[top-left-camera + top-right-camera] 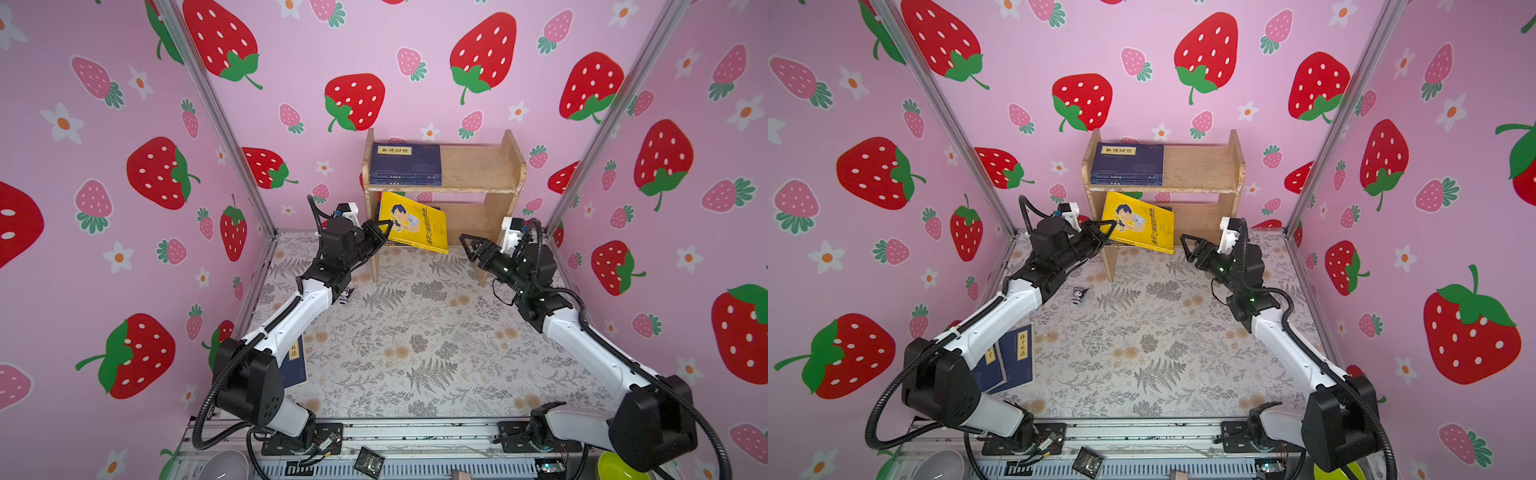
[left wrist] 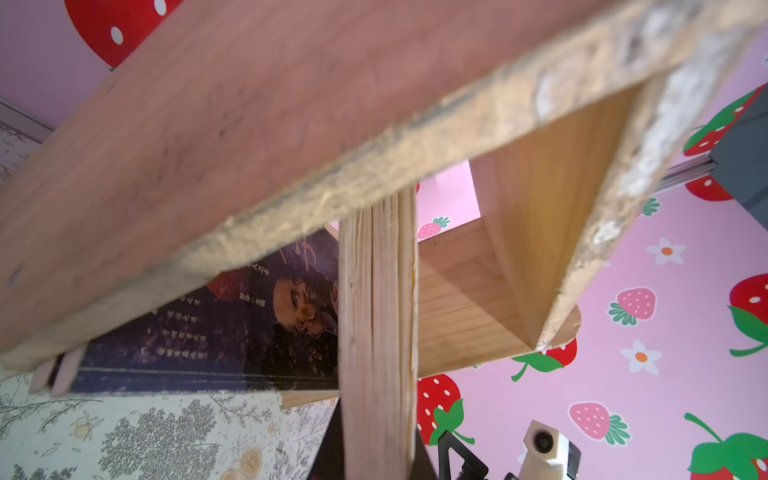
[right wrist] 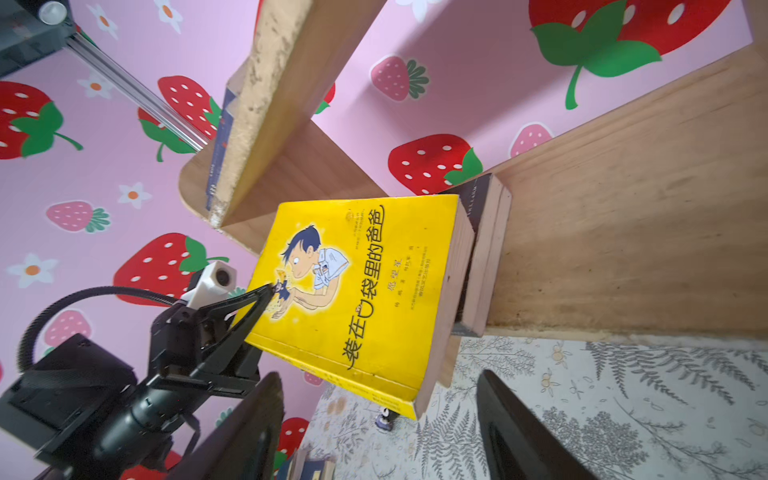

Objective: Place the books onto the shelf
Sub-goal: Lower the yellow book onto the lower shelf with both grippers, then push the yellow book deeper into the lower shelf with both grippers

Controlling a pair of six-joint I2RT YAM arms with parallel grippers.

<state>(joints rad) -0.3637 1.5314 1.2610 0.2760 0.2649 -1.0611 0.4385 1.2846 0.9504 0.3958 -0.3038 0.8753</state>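
Shelf [image 1: 478, 170] is standing at the table's [image 1: 415, 332] back edge. The left gripper [image 1: 386, 228] is pinching the yellow book [image 1: 415, 226] by its left edge, holding it tilted at the lower tier's front left, over a dark book [image 2: 208, 332]. The right gripper [image 1: 470, 248] is hanging wide open, empty, near the yellow book's right corner. At the top tier's left end navy books [image 1: 405, 164] are lying, more navy books [image 1: 1013, 357] at the table's front left corner

- Yellow book [image 3: 353, 299]: cover title "装在口袋里的爸爸", printed in black characters.
- Navy book [image 1: 1017, 361] lying on desk [image 1: 1163, 332]: yellow label reads "孙子兵法".
- Upper navy book [image 1: 405, 164] on shelf [image 1: 478, 166]: yellow label, characters too small to read.
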